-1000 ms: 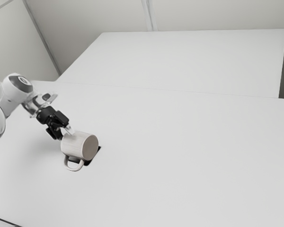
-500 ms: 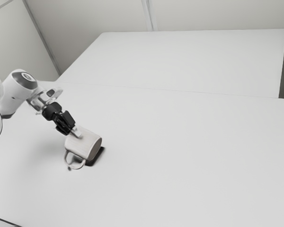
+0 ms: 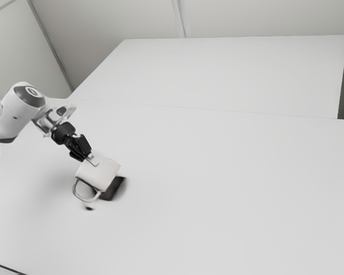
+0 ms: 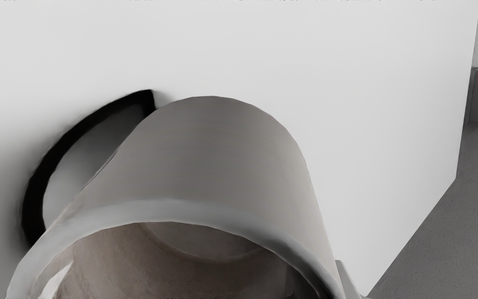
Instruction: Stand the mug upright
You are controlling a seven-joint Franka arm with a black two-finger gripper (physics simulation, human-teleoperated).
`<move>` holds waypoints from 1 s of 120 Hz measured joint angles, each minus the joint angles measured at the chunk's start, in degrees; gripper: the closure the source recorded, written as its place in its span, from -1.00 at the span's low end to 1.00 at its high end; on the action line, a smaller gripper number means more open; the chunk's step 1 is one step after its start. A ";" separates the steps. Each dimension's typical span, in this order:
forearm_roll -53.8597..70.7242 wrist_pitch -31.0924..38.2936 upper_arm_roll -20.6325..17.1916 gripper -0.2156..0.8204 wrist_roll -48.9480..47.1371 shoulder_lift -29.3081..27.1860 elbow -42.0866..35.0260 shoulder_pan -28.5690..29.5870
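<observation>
At the exterior view's left, my gripper (image 3: 93,160) is shut on the wall of the pale mug (image 3: 105,172), near its rim. The mug is tilted, its mouth toward my hand and its base angled down and away. Its handle (image 3: 85,192) points to the exterior view's lower left, with a small dark spot on the table below it. In the wrist view the mug (image 4: 218,158) shows its outer side and part of its hollow inside, and the gripper (image 4: 318,284) is at the rim. Much of the fingers is hidden by the mug.
The white table (image 3: 218,189) extends toward the exterior view's right. A dark shadow lies under the mug. In the wrist view, the table's edge runs beside a grey floor (image 4: 442,236). Another white surface (image 3: 229,74) stands behind.
The mug has tipped further, its base turning downward and its handle swinging out and off its shadow. My hand moved toward the exterior view's right, then stayed nearly still.
</observation>
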 joint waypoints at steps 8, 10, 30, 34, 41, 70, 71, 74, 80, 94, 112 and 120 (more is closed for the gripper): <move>0.07 0.04 -0.01 0.90 -0.11 -0.38 0.00 -0.04; 0.10 0.05 -0.02 0.90 -0.14 -0.54 -0.02 -0.05; 3.71 3.78 -0.03 0.91 -0.59 -6.59 -1.15 -3.19; 5.26 5.59 -0.05 0.91 -0.67 -8.47 -2.69 -4.23; 8.88 9.16 -0.41 0.91 -0.92 -12.03 -5.81 -5.97; 30.70 23.56 -9.34 0.92 -6.00 -22.29 -15.10 -9.65; 31.45 23.94 -9.58 0.92 -6.28 -22.44 -15.31 -9.90; 33.53 25.00 -10.23 0.92 -7.14 -22.77 -15.82 -10.54; 37.03 26.76 -11.19 0.92 -8.91 -23.12 -16.63 -11.40; 42.80 29.56 -13.89 0.92 -13.36 -23.58 -17.64 -11.62; 46.18 31.03 -15.19 0.92 -19.30 -22.69 -17.93 -14.36; 46.64 31.25 -15.38 0.92 -21.86 -21.33 -17.65 -15.78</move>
